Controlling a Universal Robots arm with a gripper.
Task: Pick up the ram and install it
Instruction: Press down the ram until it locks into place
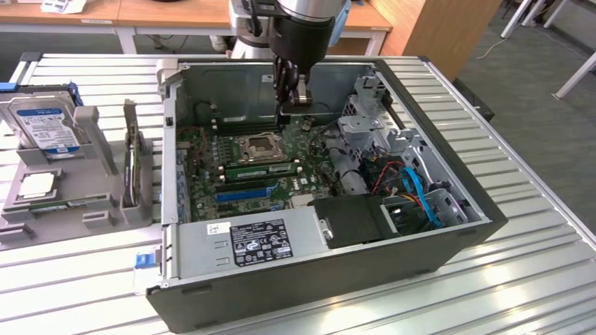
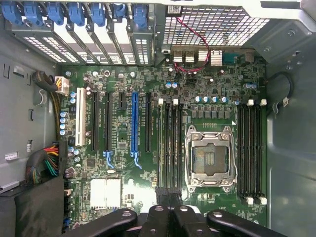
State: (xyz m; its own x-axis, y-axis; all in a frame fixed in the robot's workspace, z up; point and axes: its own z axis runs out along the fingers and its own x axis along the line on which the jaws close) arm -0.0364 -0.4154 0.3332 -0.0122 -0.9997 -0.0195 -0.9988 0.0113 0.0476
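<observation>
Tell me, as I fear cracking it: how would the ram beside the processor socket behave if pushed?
The ram looks thin and flat, so probably light and stiff. It stands on edge on the motherboard, so a sideways push would likely strain it; straight down seems safer.

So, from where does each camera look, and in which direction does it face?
Exterior view: off the arm, above one side of the table, looking down into the open computer case; the arm and gripper show, reaching into it.
Wrist view: on the wrist, looking straight down at the motherboard; the gripper shows.
Both share the processor socket, the blue slot and the gripper.
</observation>
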